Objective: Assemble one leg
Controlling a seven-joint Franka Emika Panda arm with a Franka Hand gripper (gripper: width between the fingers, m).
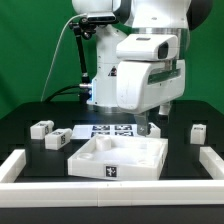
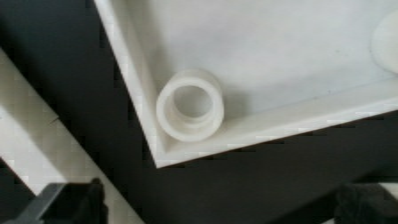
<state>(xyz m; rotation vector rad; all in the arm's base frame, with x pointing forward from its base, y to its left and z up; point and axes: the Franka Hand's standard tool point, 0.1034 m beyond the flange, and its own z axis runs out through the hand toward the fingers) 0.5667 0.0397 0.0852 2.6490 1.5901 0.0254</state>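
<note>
Legs, four in view: first leg (image 1: 42, 128) and second leg (image 1: 60, 138) are lying side by side on the bench (image 1: 178, 146), well apart from the pincer (image 1: 150, 127), toward the exterior view's left. Third leg (image 1: 198, 132) and fourth leg are lying nearer it, toward the exterior view's right. Rimmed tray (image 1: 140, 160), one, is sitting under the pincer, with round collars (image 2: 191, 108) showing in its corners. Marker board (image 1: 105, 130), one. Pincer is hanging with fingers spread, gripping nothing.
</note>
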